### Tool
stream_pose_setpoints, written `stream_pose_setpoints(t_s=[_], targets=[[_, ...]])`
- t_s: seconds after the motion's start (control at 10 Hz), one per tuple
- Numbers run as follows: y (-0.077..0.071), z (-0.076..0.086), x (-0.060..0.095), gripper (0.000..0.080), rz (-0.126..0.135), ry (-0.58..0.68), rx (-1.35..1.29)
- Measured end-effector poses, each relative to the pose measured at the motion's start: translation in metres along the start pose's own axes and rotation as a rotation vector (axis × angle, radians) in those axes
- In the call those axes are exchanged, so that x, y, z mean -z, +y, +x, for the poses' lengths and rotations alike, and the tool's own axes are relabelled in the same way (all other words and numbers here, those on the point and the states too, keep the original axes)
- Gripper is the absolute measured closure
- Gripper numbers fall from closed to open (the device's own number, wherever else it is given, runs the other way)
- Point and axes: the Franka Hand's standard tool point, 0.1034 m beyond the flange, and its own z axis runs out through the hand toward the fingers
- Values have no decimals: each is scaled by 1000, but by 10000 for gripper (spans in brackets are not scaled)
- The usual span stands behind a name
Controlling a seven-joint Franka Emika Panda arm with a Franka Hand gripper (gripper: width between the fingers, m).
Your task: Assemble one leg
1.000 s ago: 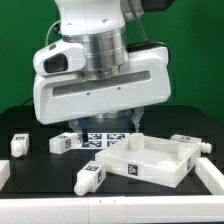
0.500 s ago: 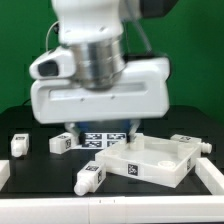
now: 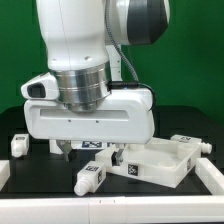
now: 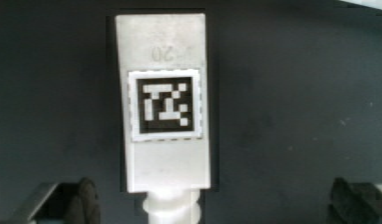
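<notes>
In the wrist view a white leg [image 4: 167,110] with a black-and-white tag lies lengthwise on the black table. Its narrow round end reaches between my fingers. My gripper [image 4: 209,205] is open, with one dark finger [image 4: 72,200] on each side of that end and clear gaps between. In the exterior view the arm's white hand [image 3: 85,118] is low over the table and hides only part of another leg behind it. Three other legs lie loose: one at the exterior view's left [image 3: 18,144], one partly hidden behind the hand, one at the right [image 3: 190,143].
The large white tray-like panel [image 3: 165,165] lies to the exterior view's right of the hand. The marker board [image 3: 98,148] shows partly under the hand. A white part edge [image 3: 3,175] sits at the far left and another [image 3: 212,178] at the far right.
The arm has come down and shifted toward the exterior view's left. The hand now partly covers the leg that lay at the left of the marker board.
</notes>
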Motion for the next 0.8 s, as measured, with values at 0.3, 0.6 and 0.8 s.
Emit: stream_pose_setpoints(t_s=[0.3,0.6,0.8], targets=[[13,0,-27,150,-12,17,25],[12,1,-26,375,-12,19,32],[12,1,-26,517,-12,19,32]])
